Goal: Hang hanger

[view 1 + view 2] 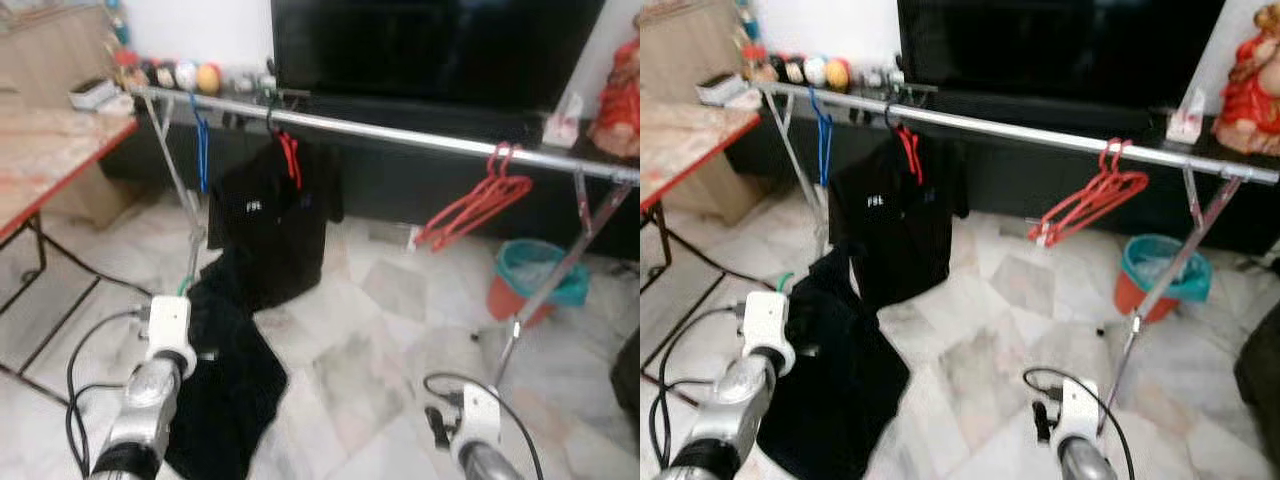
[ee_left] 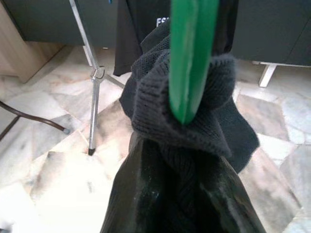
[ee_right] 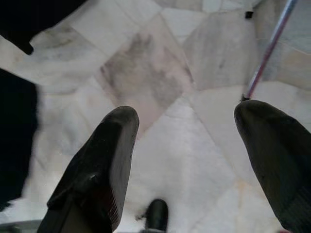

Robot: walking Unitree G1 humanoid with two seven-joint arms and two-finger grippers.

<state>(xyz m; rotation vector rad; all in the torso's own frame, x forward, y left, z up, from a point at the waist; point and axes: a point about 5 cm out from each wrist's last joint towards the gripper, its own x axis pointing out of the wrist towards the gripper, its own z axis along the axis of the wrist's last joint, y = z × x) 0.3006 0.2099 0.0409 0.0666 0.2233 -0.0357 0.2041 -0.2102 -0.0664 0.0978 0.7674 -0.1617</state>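
Left wrist view showed the left gripper (image 2: 184, 194) with its jaws closed on the dark knit collar of a black garment (image 2: 184, 121), a green hanger (image 2: 189, 53) rising straight out of that bunched fabric. In the head views the same garment (image 1: 230, 380) hung from the raised left arm and draped down toward the marble floor (image 1: 370, 330), low and just in front of the silver clothes rail (image 1: 400, 135). A black T-shirt (image 1: 270, 220) on a dark hanger (image 1: 290, 155) hung from the rail directly ahead, with a blue hanger (image 1: 202, 140) beside it and a cluster of empty red hangers (image 1: 475, 205) farther to the right. The right gripper (image 3: 189, 160) hovered over the floor, jaws spread wide and empty, near one of the rail's slanted legs (image 3: 267, 53). The hanger's hook could not be made out. The risk ahead appeared to lie in the grip itself: held by cloth rather than plastic, the hanger could twist or slide out during the lift, and the trailing hem could snag on the rail's leg or the T-shirt already hanging.
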